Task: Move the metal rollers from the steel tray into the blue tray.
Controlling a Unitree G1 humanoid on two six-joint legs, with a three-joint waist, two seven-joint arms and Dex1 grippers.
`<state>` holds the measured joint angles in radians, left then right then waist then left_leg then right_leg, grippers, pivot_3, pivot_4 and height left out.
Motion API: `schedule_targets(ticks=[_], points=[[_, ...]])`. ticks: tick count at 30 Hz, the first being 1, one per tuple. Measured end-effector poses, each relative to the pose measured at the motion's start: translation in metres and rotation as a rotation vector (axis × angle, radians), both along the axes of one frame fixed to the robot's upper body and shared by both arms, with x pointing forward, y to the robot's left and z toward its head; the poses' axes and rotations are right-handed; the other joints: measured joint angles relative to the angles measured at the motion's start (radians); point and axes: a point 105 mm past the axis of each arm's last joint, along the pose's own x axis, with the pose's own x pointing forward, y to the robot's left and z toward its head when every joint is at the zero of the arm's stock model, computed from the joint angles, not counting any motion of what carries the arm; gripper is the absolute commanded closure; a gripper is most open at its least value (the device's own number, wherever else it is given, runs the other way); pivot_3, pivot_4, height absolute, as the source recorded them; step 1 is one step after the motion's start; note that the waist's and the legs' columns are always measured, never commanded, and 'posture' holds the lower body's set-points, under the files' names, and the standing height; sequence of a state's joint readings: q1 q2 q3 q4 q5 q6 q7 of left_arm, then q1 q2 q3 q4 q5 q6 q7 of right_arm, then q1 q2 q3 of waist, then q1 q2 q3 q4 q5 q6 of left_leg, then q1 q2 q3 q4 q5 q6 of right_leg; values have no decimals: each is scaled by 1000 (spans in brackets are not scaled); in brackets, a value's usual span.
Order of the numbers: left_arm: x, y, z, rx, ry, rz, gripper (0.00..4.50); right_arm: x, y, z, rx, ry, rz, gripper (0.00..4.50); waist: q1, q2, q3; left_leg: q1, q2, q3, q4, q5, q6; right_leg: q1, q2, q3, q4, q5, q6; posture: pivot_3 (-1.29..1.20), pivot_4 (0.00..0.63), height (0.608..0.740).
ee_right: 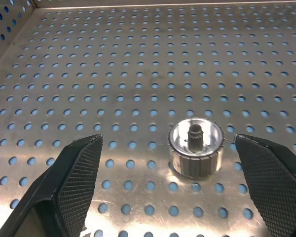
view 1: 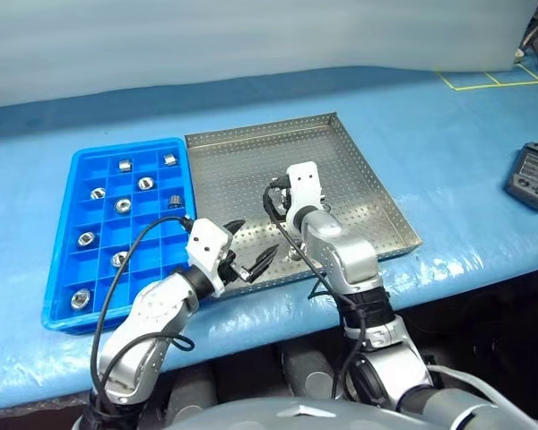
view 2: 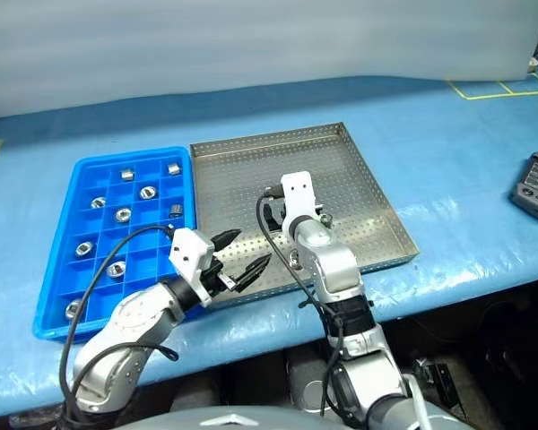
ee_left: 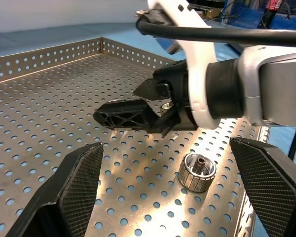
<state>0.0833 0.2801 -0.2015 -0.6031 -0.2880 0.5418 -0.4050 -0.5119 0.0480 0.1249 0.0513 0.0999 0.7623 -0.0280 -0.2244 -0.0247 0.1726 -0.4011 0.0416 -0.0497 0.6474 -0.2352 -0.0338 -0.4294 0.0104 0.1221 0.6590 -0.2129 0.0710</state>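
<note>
**Both grippers open over the steel tray, one roller between the right fingers**

The steel tray lies on a blue-covered table, its left rim just beside the blue tray.

The right arm reaches forward over the steel tray's near part, forearm extended and wrist bent so the right gripper slopes down toward the perforated floor. Its jaws stand wide and hold nothing. In the right wrist view a roller stands upright on the floor between the two fingers, clear of both, its central hole facing up.

The left arm is bent at the elbow, its forearm rising from below the table edge, and the left gripper points roughly level and toward the robot's right, over the steel tray's near left corner. Its jaws are also spread wide and empty. The left wrist view looks across the tray floor at the right gripper from the side, with another roller on the floor in the foreground.

In the blue tray, rollers sit singly in separate compartments, about ten in all, scattered from the far end to the near corner.

A dark handheld device lies on the table, well to the right of the steel tray.
</note>
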Motion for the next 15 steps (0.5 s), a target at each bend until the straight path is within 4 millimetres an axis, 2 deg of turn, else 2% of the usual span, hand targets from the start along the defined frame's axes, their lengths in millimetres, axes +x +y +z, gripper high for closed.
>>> schedule_targets(ticks=[7,14,15], points=[[-13,-7,-4,-9,16,-37,36,17,-6,-8,-8,14,-96,0,25,1,0,0,0,0,0,0,0,0,0,0,0,0,0,-86,150,740],[-15,-7,-6,9,21,-52,36,21,-13,-24,-24,65,-153,0,34,1,1,0,0,0,0,0,0,0,0,0,0,0,0,-79,150,740],[-15,-7,-6,8,20,-51,12,23,-12,-24,-23,67,-154,180,34,1,1,0,0,0,0,0,0,0,0,0,0,0,0,-78,150,740]])
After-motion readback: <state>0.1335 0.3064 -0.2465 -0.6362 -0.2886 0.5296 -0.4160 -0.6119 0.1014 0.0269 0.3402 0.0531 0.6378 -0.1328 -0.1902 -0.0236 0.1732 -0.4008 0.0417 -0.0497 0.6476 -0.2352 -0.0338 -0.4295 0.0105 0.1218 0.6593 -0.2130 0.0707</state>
